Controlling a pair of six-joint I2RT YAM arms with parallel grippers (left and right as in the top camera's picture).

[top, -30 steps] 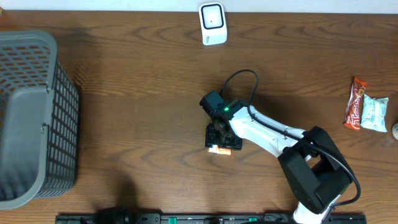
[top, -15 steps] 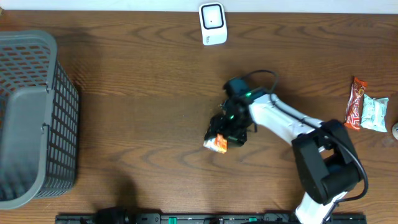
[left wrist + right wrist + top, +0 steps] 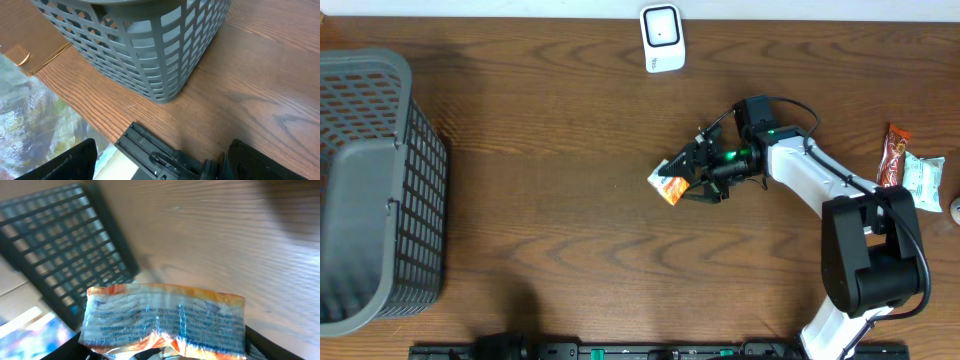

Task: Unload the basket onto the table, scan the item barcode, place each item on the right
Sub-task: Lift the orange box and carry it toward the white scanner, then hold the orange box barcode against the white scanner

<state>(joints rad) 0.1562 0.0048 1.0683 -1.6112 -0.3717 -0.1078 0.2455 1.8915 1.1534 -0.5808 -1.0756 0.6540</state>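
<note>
The item, an orange-and-white snack packet (image 3: 667, 184), hangs above the middle of the table, and my right gripper (image 3: 688, 172) is shut on it from the right. In the right wrist view the packet (image 3: 165, 317) fills the space between the fingers, its printed back facing the camera. A white scanner (image 3: 662, 38) stands at the table's far edge, well behind the packet. Over the near-left table edge my left gripper (image 3: 167, 167) stands open and holds nothing; it does not show in the overhead view.
A grey mesh basket (image 3: 370, 190) takes up the left end of the table and sits just ahead of the left gripper, where its wall (image 3: 150, 60) shows close up. Two more snack packets (image 3: 892, 165) (image 3: 923, 182) lie at the right edge.
The right arm has lifted the packet off the table and swung it back, turning it on its side. The left arm has not moved.
</note>
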